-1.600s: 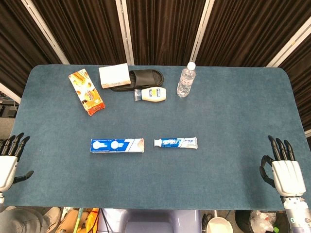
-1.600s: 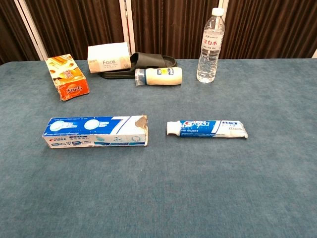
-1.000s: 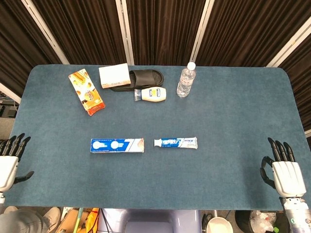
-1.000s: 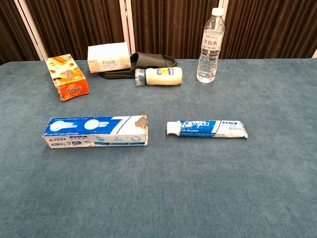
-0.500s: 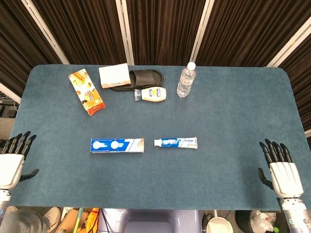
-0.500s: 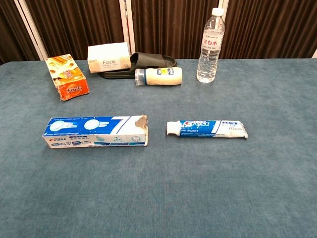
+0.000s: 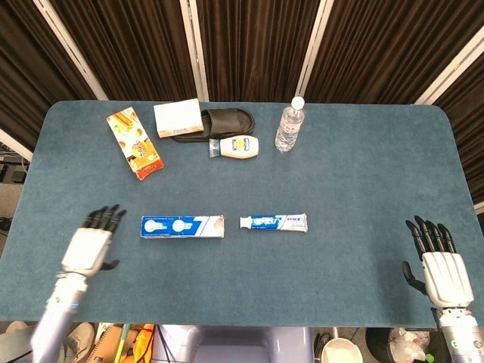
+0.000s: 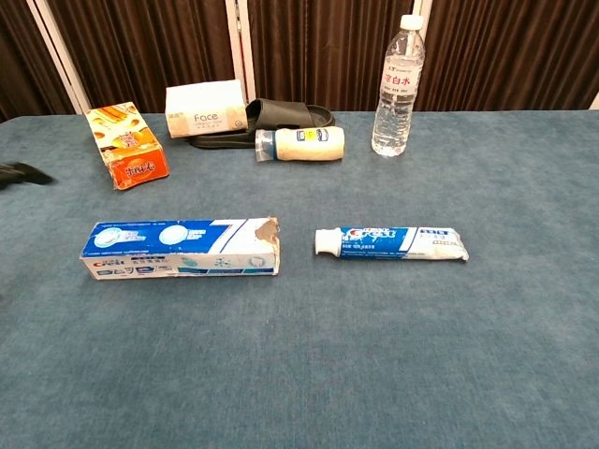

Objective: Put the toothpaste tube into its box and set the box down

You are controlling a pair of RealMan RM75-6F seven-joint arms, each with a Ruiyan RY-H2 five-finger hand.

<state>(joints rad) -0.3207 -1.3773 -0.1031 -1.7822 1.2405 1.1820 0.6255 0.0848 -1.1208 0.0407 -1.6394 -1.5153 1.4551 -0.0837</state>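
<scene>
The blue and white toothpaste box (image 7: 182, 226) (image 8: 182, 248) lies flat near the table's middle, its torn open end facing right. A short gap to its right lies the toothpaste tube (image 7: 274, 222) (image 8: 391, 243), white cap pointing at the box. My left hand (image 7: 92, 243) hovers over the table just left of the box, fingers spread, holding nothing; only a dark fingertip (image 8: 23, 173) of it enters the chest view at the left edge. My right hand (image 7: 439, 264) sits at the table's front right corner, fingers spread and empty, far from the tube.
Along the back stand an orange snack box (image 7: 134, 143) (image 8: 126, 145), a white tissue box (image 7: 178, 118) (image 8: 205, 112), a black slipper (image 7: 224, 121) (image 8: 287, 115), a lying cream bottle (image 7: 235, 147) (image 8: 301, 145) and an upright water bottle (image 7: 289, 125) (image 8: 397, 86). The blue cloth table (image 7: 363, 181) spreads wide on the right.
My left hand has swung in from the left table edge to a spot just left of the box. The right hand has barely shifted. Box and tube lie as before.
</scene>
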